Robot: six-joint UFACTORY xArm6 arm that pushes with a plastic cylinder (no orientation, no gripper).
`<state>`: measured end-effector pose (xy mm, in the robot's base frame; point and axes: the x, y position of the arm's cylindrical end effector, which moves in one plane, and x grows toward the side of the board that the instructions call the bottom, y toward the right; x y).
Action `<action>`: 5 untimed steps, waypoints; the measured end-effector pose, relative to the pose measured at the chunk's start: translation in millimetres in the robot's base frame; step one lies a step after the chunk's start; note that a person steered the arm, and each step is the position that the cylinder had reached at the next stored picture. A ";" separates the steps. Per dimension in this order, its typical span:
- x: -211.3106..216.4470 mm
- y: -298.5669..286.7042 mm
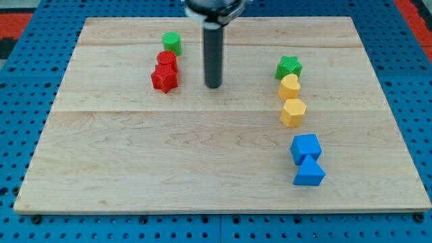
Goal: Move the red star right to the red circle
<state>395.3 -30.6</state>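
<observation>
No jaws on this arm; it ends in a straight dark rod, so nothing is gripped or held; my tip (213, 86) rests on the wooden board (202, 169), upper-middle area, touching no block.

Just to the view's left of the tip sits the red star (164, 79); a clear gap of bare wood lies between tip & star. The star looks squat & ridged, points blunt, same red as its neighbour; the red circle (167, 60) sits directly above it toward the view's top, the two touching or all but touching, can't tell which. Above the circle, near the top edge, is a green cylinder-like block (171, 42), close to the circle.

Well apart, on the view's right: a green star (289, 67); below it a yellow rounded block (289, 86), exact shape unclear; then a yellow hexagon-ish block (293, 112); lower still a blue cube (305, 148) w/ a blue triangle (309, 173) pressed against its lower side.

Board lies on a blue perforated surface (27, 88).
</observation>
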 end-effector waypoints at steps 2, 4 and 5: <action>26.2 -108.7; -9.3 -72.7; -37.9 -16.3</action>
<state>357.4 -46.9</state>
